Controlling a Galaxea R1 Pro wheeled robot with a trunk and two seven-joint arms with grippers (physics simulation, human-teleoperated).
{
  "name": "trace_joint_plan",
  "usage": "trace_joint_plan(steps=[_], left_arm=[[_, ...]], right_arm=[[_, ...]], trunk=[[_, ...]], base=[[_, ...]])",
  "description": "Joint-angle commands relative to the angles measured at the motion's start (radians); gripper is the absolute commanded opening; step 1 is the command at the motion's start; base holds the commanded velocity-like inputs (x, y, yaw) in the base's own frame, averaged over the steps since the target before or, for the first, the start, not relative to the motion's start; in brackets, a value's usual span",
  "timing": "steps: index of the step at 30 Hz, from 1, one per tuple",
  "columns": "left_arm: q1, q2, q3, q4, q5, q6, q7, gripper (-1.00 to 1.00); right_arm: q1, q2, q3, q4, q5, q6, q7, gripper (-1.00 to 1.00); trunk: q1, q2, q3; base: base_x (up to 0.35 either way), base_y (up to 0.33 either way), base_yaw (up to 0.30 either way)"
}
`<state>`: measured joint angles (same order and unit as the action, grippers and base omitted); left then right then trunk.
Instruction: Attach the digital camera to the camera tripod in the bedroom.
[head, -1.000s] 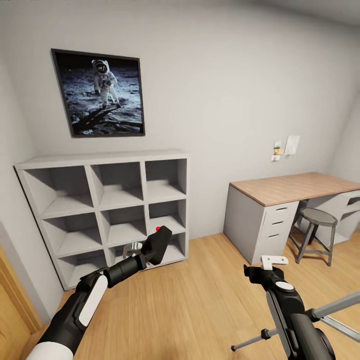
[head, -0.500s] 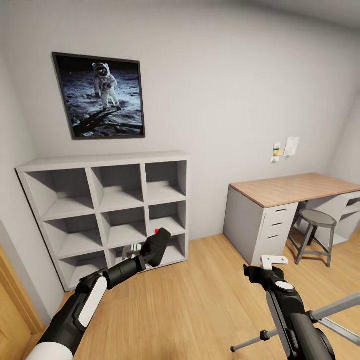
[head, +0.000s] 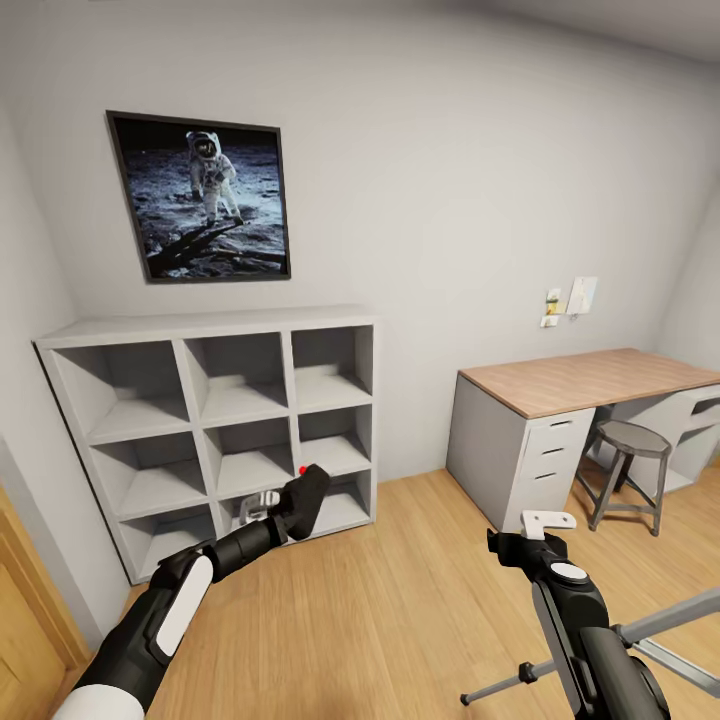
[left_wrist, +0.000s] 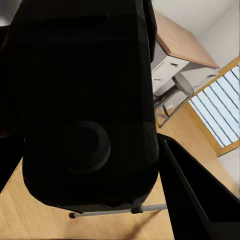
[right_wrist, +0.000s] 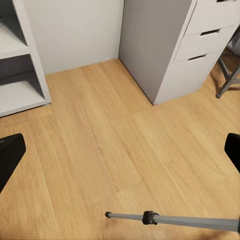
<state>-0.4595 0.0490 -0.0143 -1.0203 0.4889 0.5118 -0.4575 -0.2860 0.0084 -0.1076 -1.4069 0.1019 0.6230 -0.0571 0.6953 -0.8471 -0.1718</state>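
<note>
Head view: the left hand (head: 283, 517) is closed on the digital camera (head: 303, 499), held in front of the lower-right cells of the grey cube shelf (head: 215, 425), its red button (head: 303, 470) facing up. The shelf's right edge stands well apart from the counter (head: 580, 378), with a strip of bare wood floor (head: 400, 590) between them. A stool (head: 630, 470) sits tucked at the counter's right side. An astronaut picture (head: 205, 197) hangs above the shelf. The right hand (head: 530, 545) hovers over the floor in front of the counter; how far it is open I cannot tell here. Silver legs of the camera tripod (head: 520, 675) lie low beside that arm, well right of the shelf.

Left wrist view: the digital camera (left_wrist: 85, 105) sits between the 2 fingers (left_wrist: 200, 195); beyond it are the counter (left_wrist: 180, 45), a slatted window (left_wrist: 217, 112) and 1 tripod leg (left_wrist: 117, 212).

Right wrist view: the 2 fingertips (right_wrist: 10, 157) stand wide apart, holding nothing. Open floor (right_wrist: 115, 145) runs from the shelf's corner (right_wrist: 22, 65) to the counter's drawers (right_wrist: 200, 45); 1 tripod leg (right_wrist: 165, 219) crosses near the hand.
</note>
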Motion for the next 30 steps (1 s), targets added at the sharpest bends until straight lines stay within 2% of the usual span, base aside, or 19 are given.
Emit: trace_joint_plan(steps=[1,3,9,19,30], left_arm=[[-0.001,0.003,-0.001,0.005,0.011,0.006,0.022,-1.0],[-0.001,0.006,-0.001,0.014,0.011,0.003,0.046,-1.0],[-0.001,0.029,-0.001,0.062,0.009,-0.007,0.18,-1.0],[-0.001,0.032,-0.005,0.07,0.006,-0.012,0.347,-1.0],[-0.001,0.031,-0.013,0.059,0.001,-0.013,0.379,-1.0]], right_arm=[[-0.001,0.001,-0.001,-0.001,0.01,0.006,0.003,1.0],[-0.001,0.001,-0.001,-0.001,0.01,0.006,0.003,1.0],[-0.001,0.001,-0.001,-0.001,0.01,0.006,0.003,1.0],[-0.001,0.001,-0.001,-0.001,0.01,0.006,0.003,1.0],[-0.001,0.004,0.0,0.008,0.004,0.006,0.003,1.0]], trunk=[[-0.004,0.006,0.002],[-0.011,0.02,0.008],[-0.034,0.062,0.027],[-0.073,0.132,0.058],[-0.115,0.209,0.093]], base=[[0.0,0.0,0.0],[0.0,0.0,0.0],[0.0,0.0,0.0],[0.0,0.0,0.0],[0.0,0.0,0.0]])
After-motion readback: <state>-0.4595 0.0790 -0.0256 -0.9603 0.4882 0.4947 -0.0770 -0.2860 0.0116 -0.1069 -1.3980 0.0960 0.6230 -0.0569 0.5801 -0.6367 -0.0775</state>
